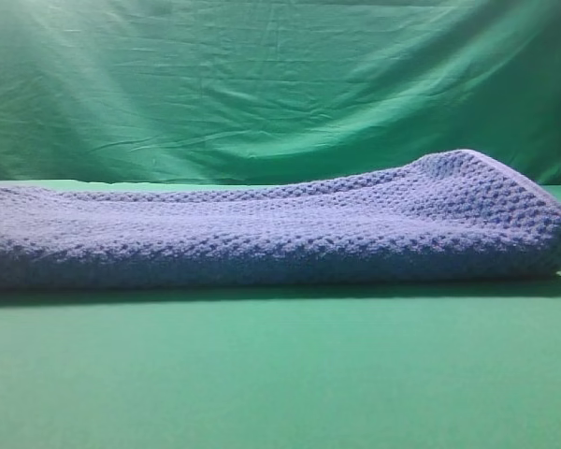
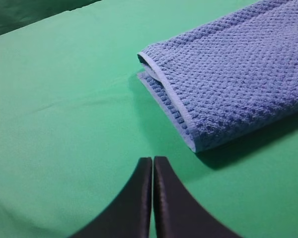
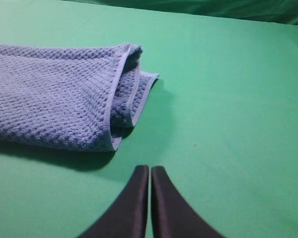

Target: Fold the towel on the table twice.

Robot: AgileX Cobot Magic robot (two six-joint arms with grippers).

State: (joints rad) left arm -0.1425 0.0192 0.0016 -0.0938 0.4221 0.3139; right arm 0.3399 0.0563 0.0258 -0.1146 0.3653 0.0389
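The blue-grey waffle-knit towel (image 1: 280,229) lies folded in layers on the bright green table (image 1: 280,374), stretching across the exterior high view. Its left end with the pale hem shows in the left wrist view (image 2: 228,84), its right end in the right wrist view (image 3: 59,99). My left gripper (image 2: 153,161) is shut and empty, a short way in front of the towel's left corner, apart from it. My right gripper (image 3: 150,169) is shut and empty, just off the towel's right end. Neither gripper shows in the exterior high view.
The wrinkled green backdrop cloth (image 1: 280,84) hangs behind the table. Bare green table surface lies in front of the towel (image 1: 280,393), to its left (image 2: 49,109) and to its right (image 3: 238,99).
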